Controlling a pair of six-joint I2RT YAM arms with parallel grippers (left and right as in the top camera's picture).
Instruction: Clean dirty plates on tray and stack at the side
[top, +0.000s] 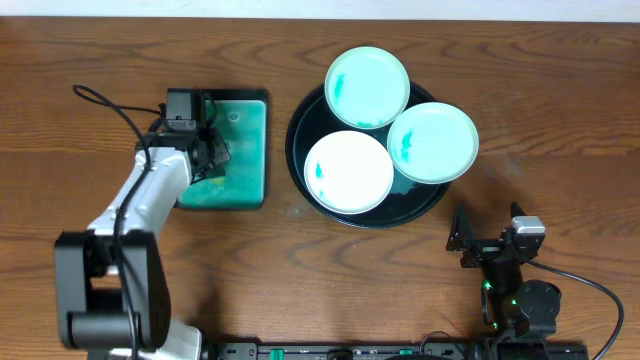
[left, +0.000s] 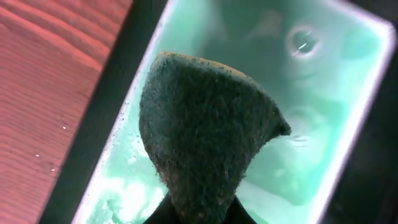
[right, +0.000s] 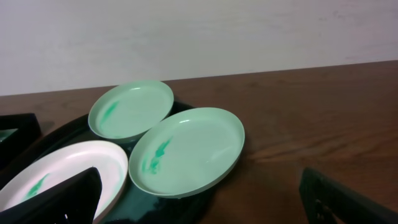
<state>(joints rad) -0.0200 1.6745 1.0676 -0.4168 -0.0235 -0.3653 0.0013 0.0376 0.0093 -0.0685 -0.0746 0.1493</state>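
Note:
Three dirty plates rest on the round black tray: a teal one at the back, a teal one at the right, and a whiter one in front, each with teal smears. They also show in the right wrist view: the back plate, the right plate, the front plate. My left gripper is over the rectangular teal tray, shut on a dark sponge. My right gripper is open and empty, on the near side of the tray.
The teal rectangular tray holds wet green liquid. Bare wood tabletop lies right of the black tray and shows in the right wrist view. A pale wall is behind the table.

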